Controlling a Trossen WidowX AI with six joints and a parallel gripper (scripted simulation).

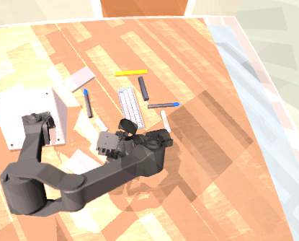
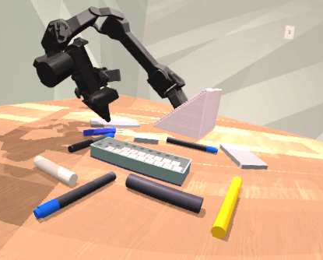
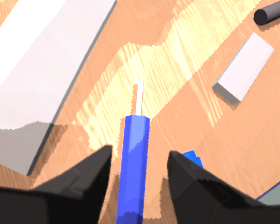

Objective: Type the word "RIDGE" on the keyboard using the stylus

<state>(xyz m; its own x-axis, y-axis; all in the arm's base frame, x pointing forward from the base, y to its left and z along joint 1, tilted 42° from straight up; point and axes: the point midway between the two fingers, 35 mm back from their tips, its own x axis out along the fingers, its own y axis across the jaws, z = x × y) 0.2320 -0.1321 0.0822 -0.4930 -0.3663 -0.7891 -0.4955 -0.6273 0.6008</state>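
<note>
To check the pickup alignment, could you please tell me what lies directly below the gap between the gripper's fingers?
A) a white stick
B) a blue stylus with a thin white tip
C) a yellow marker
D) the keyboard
B: in the wrist view the blue stylus lies on the desk, centred under the open gripper, not gripped.

Pale grey-green walls (image 2: 241, 58), one bearing a small white switch plate (image 2: 289, 32), are surrounding the orange wood-grain surface (image 1: 212, 187), where angular shadow patches are lying.
</note>
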